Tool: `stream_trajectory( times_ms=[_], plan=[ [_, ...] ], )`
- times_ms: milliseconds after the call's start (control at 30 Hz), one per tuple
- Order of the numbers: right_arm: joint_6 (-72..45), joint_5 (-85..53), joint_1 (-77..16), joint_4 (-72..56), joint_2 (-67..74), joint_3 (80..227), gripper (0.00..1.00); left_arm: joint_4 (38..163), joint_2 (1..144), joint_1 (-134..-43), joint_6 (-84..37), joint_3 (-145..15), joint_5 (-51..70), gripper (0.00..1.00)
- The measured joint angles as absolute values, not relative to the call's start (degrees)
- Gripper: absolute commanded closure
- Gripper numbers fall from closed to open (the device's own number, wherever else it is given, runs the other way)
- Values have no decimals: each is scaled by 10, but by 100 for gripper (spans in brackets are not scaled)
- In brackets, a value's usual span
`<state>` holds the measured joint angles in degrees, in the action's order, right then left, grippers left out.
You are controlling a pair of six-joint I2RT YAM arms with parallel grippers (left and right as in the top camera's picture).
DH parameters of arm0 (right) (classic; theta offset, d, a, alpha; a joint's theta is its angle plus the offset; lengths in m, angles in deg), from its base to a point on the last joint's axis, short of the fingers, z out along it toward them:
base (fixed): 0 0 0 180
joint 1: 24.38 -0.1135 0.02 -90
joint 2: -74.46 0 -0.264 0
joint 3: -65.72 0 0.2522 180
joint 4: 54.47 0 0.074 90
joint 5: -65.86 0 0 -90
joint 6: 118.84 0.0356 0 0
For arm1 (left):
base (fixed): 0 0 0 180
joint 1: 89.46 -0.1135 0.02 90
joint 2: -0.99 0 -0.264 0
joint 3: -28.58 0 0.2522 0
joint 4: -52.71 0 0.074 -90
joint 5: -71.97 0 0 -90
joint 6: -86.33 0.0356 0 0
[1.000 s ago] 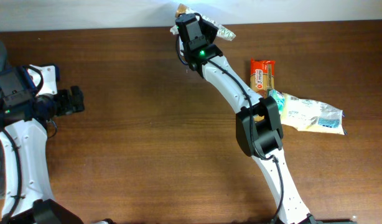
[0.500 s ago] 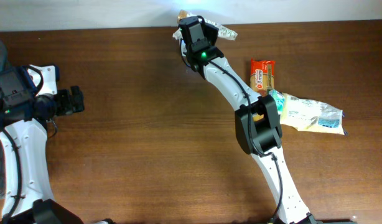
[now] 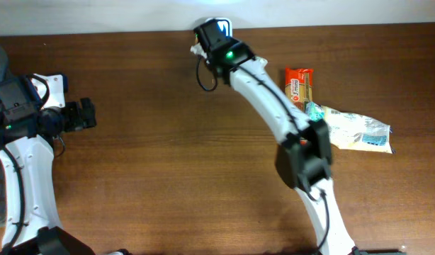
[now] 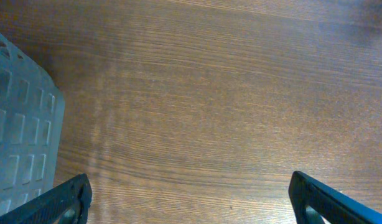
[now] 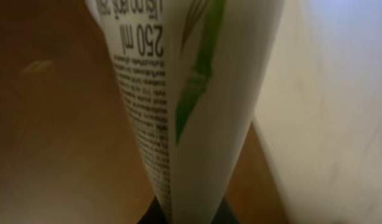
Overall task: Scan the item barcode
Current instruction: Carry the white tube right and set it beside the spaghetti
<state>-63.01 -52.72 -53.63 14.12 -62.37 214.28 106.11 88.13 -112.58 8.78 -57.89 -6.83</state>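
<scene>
The white tube (image 5: 197, 93) is sitting in my right end effector (image 5: 186, 216), which is clamping it. In the right wrist view it is filling the middle of the frame, showing a green leaf print, small black text and "250 ml". It is hanging over the far edge of the surface (image 3: 154, 163), with brown wood on one side and a pale wall on the other. From above only its pale ends are showing on both sides of my wrist. A second ago a crinkled, shiny end was sticking out to the right of my wrist; now only a bit of it is showing. My wrist is sitting slightly further from the far edge, and my elbow has swung down and to the right.

The orange packet (image 3: 299, 83) and the clear bag (image 3: 356, 131) are lying where they were, side by side.

My left end effector (image 4: 191, 199) is standing wide open over bare wood, holding nothing, and has not shifted.
</scene>
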Motion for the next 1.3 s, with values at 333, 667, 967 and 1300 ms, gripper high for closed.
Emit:
stream_trajectory(
  times_ms=[333,667,967,1300],
  plan=[
    [-264,-290,-468,485,-535,2123,96,1061,881,-1126,88,-579,-69,1],
    [-223,-236,-447,352,-555,1873,96,1061,881,-1126,88,-579,-69,1],
    [-236,-229,-323,344,-555,1854,81,1061,881,-1126,88,-579,-68,1],
    [-259,-233,-283,405,-555,1876,25,1061,881,-1126,88,-579,-69,1]
  ],
)
